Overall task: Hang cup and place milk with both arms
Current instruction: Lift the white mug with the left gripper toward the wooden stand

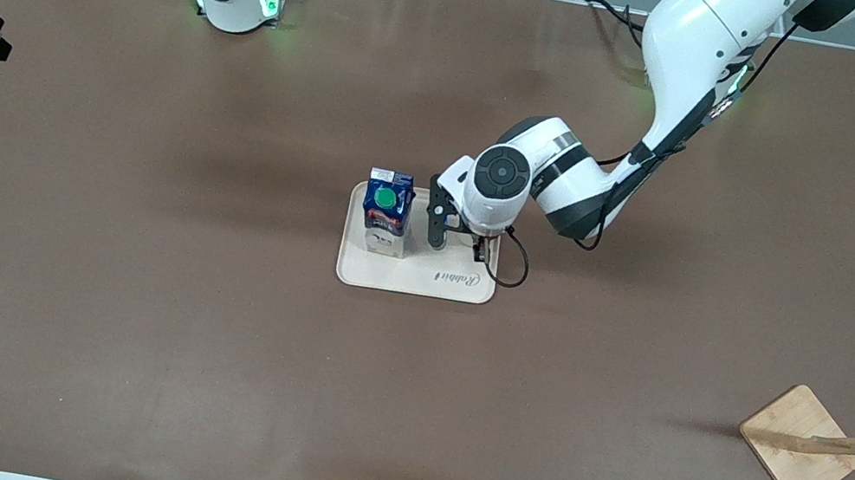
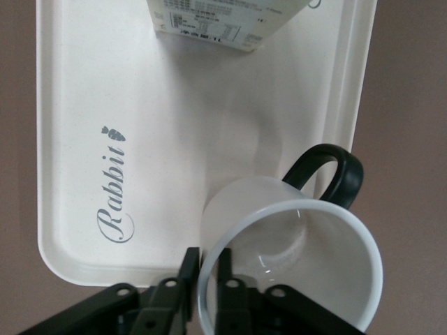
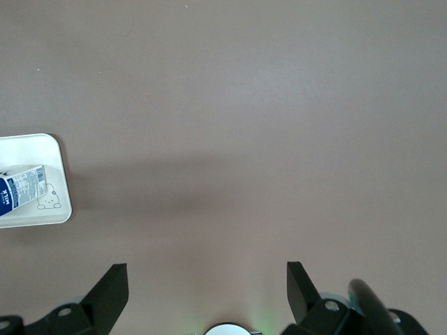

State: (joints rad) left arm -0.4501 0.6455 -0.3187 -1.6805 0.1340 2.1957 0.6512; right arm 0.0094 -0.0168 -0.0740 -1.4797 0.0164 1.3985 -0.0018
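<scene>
The right gripper (image 3: 207,293) hangs wide open over bare table, waiting. One milk carton (image 1: 386,211) stands on the single cream tray (image 1: 385,278). Beside it on the tray, the left gripper (image 2: 204,279) is closing on the one cup's (image 2: 293,258) rim, likely for carrying to the one wooden rack (image 1: 823,443).

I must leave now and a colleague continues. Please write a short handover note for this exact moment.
Left gripper: closing on the cup, fingers either side of its wall, over the tray.
Right gripper: open, empty, waiting over bare table near its base.
Milk: upright on the tray, beside the cup.
Wooden rack: toward the left arm's end of the table, nothing on it.
Under way: gripping cup.
Left: hang cup on rack; place milk.
</scene>
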